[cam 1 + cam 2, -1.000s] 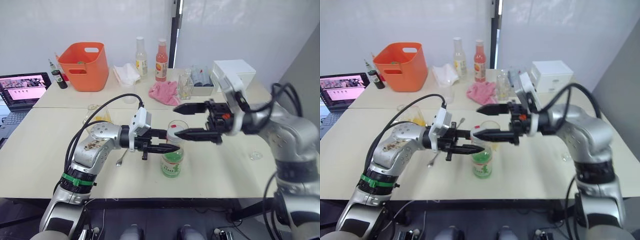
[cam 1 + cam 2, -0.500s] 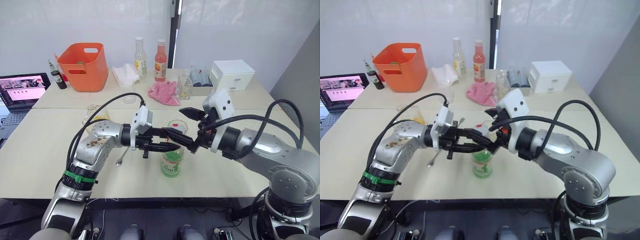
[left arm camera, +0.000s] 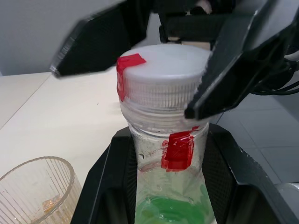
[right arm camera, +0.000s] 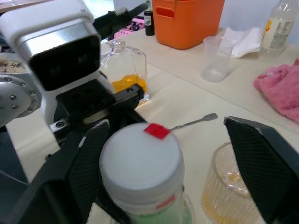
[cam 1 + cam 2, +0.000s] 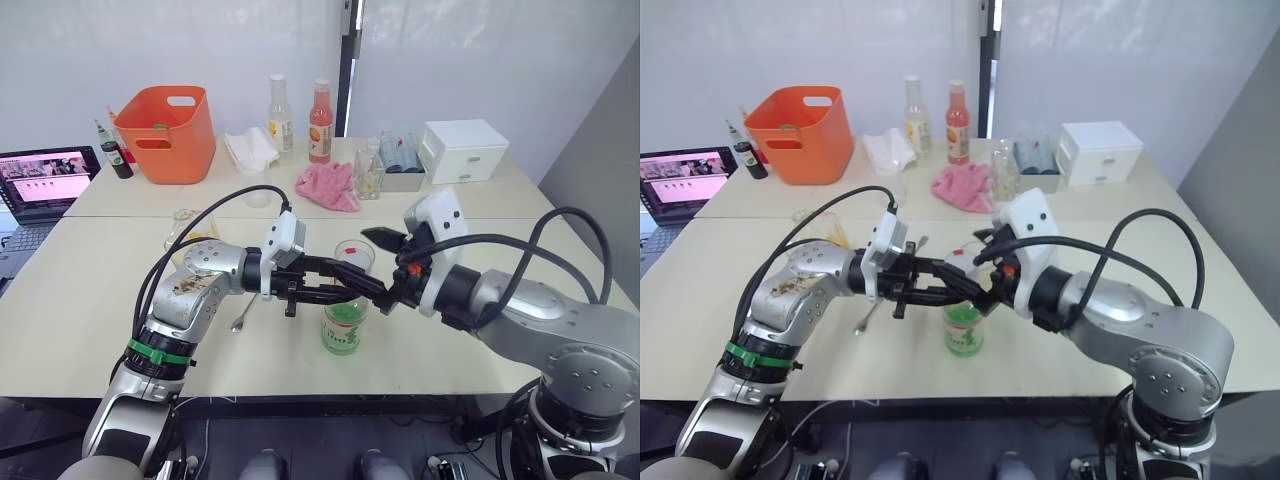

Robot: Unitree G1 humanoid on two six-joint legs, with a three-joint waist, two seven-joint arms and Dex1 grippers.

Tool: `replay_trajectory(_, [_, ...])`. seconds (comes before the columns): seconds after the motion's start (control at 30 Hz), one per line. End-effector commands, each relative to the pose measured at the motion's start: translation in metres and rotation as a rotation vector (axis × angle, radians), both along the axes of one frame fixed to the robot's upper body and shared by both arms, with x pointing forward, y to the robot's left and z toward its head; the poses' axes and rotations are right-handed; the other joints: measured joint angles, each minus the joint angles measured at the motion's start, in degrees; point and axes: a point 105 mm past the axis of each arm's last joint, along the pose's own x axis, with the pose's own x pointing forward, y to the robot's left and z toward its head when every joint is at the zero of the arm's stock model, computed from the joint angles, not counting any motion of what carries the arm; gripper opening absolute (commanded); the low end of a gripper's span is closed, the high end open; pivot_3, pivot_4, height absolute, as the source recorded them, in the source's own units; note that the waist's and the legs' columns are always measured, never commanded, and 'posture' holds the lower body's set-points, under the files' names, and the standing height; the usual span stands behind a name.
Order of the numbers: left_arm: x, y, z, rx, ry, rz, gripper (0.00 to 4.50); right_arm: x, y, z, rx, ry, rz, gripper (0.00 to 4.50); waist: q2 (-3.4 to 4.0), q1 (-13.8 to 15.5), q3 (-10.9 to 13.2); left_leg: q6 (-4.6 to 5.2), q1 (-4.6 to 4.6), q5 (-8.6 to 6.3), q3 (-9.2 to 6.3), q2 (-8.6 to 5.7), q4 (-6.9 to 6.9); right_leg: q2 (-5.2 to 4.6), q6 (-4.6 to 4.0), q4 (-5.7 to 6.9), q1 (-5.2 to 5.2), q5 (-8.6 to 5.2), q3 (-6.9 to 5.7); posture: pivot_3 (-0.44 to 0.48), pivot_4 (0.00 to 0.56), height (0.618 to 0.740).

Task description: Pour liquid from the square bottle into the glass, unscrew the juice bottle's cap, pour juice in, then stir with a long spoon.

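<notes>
The left gripper [image 5: 345, 287] is clamped on the neck of the juice bottle [image 5: 342, 325], which stands upright on the table [image 5: 80, 300] near its front edge. The right gripper [image 4: 170, 154] is spread wide, one finger on each side of the cap [image 3: 163, 74]. The glass [image 5: 355, 255] stands just behind the bottle.

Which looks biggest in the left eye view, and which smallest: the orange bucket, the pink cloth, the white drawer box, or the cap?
1. Orange bucket, clearly largest.
2. White drawer box.
3. Pink cloth, close to the drawer box, so that order is unsure.
4. Cap, smallest, even though it sits nearer the camera.
</notes>
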Motion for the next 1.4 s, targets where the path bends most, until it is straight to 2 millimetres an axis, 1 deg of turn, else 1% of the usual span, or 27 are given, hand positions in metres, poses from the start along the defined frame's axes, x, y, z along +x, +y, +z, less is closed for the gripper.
replay_trajectory(0.03, [-0.005,0.000,-0.006,0.027,0.009,-0.023,1.47,-0.006,-0.004,0.006,0.016,-0.039,-0.016,2.67,0.00,-0.01,0.00,0.00,0.00,0.00,-0.01,0.01,0.00,0.00,0.00,0.00,0.00,0.00,0.00,0.000,0.150,0.715])
replay_trajectory(0.13, [-0.005,0.000,-0.006,0.027,0.010,-0.023,1.47,-0.007,-0.005,0.004,0.017,-0.031,-0.019,1.71,0.00,-0.03,0.00,0.00,0.00,0.00,-0.01,0.00,0.00,0.00,0.00,0.00,0.01,0.00,0.00,0.000,0.150,0.715])
replay_trajectory(0.33, [-0.005,0.001,-0.007,0.030,0.013,-0.023,1.47,-0.006,-0.004,0.009,0.044,-0.038,-0.015,1.70,0.00,-0.03,0.00,0.00,0.00,0.00,0.00,0.00,0.00,0.01,0.00,-0.02,0.01,0.00,0.00,0.000,0.150,0.715])
replay_trajectory(0.4, [-0.005,0.001,-0.008,0.031,0.015,-0.023,1.47,-0.009,0.001,0.011,0.054,-0.038,0.047,1.70,0.00,-0.03,0.00,0.00,0.00,0.00,0.00,0.00,0.00,0.01,0.00,-0.03,0.01,0.00,0.00,0.000,0.150,0.715])
replay_trajectory(0.5, [-0.005,0.000,-0.009,0.032,0.017,-0.025,1.47,-0.013,0.005,0.010,0.026,-0.023,0.176,1.70,0.00,-0.03,0.00,0.00,0.00,0.00,0.02,0.00,0.00,0.01,0.00,-0.05,0.02,0.00,0.00,0.000,0.150,0.715])
replay_trajectory(0.6, [-0.004,0.000,-0.009,0.035,0.021,-0.031,1.47,-0.008,0.000,0.008,-0.023,0.024,0.399,1.70,0.00,-0.03,0.00,0.00,0.01,0.00,0.09,-0.01,0.00,0.01,0.01,-0.09,0.05,0.00,-0.01,0.000,0.150,0.715])
replay_trajectory(0.7, [-0.004,0.000,-0.009,0.037,0.022,-0.036,1.47,-0.002,-0.005,0.003,-0.101,0.055,0.572,1.70,0.00,-0.01,0.00,0.01,0.06,0.00,0.19,0.01,-0.02,0.03,0.01,-0.17,0.10,0.00,-0.03,0.000,0.150,0.715])
replay_trajectory(0.77, [-0.005,0.000,-0.009,0.038,0.020,-0.038,1.47,0.006,-0.008,0.001,-0.159,0.069,0.685,1.70,0.00,-0.17,0.00,0.01,0.04,-0.01,0.20,0.02,-0.04,0.05,0.01,-0.21,0.08,0.00,-0.04,0.000,0.150,0.715])
replay_trajectory(0.8, [-0.005,0.000,-0.009,0.038,0.020,-0.038,1.47,0.010,-0.009,0.000,-0.180,0.072,0.716,1.70,0.00,-0.16,0.00,0.02,0.05,-0.01,0.22,0.02,-0.05,0.05,0.00,-0.21,0.08,0.00,-0.03,0.000,0.150,0.715])
replay_trajectory(0.87, [-0.005,-0.001,-0.008,0.037,0.019,-0.040,1.47,0.024,-0.008,0.002,-0.216,0.072,0.775,1.70,0.00,-0.17,0.00,0.02,0.05,-0.01,0.22,0.03,-0.06,0.06,0.00,-0.23,0.08,0.00,-0.04,0.000,0.150,0.715])
replay_trajectory(0.93, [-0.006,-0.001,-0.008,0.036,0.020,-0.042,1.47,0.033,-0.005,0.007,-0.225,0.071,0.831,1.70,0.00,-0.08,0.00,0.02,0.03,-0.01,0.22,0.03,-0.06,0.06,0.00,-0.23,0.07,0.00,-0.04,0.000,0.150,0.715])
replay_trajectory(1.13, [-0.007,-0.001,-0.007,0.035,0.022,-0.041,1.47,0.039,-0.002,0.017,-0.209,0.057,0.895,1.70,0.00,0.15,0.00,0.02,-0.01,-0.02,0.20,0.03,-0.05,0.02,0.00,-0.19,0.01,0.00,-0.04,0.000,0.150,0.715])
replay_trajectory(1.2, [-0.008,-0.001,-0.008,0.034,0.021,-0.038,1.47,0.039,-0.002,0.020,-0.190,0.047,0.891,2.76,0.00,0.15,0.00,0.02,0.00,-0.02,0.19,0.03,-0.05,0.02,-0.01,-0.15,0.00,0.00,-0.04,0.000,0.150,0.715])
replay_trajectory(1.3, [-0.008,0.000,-0.008,0.034,0.021,-0.036,1.47,0.035,-0.006,0.026,-0.163,0.038,0.875,3.74,0.00,0.15,0.00,0.02,0.00,-0.02,0.18,0.02,-0.05,0.01,-0.01,-0.03,-0.04,0.00,-0.04,0.000,0.150,0.715])
replay_trajectory(1.37, [-0.009,0.000,-0.009,0.034,0.022,-0.037,1.47,0.026,-0.010,0.032,-0.131,0.023,0.874,4.46,0.00,0.16,0.00,0.02,0.00,-0.02,0.16,0.03,-0.04,0.01,-0.01,-0.02,-0.04,0.00,-0.04,0.000,0.150,0.715])
replay_trajectory(1.4, [-0.009,0.000,-0.009,0.035,0.022,-0.037,1.47,0.021,-0.014,0.036,-0.113,0.014,0.870,4.46,0.00,0.23,0.00,0.02,0.00,-0.02,0.13,0.03,-0.05,0.01,-0.01,-0.01,-0.04,0.00,-0.04,0.000,0.150,0.715])
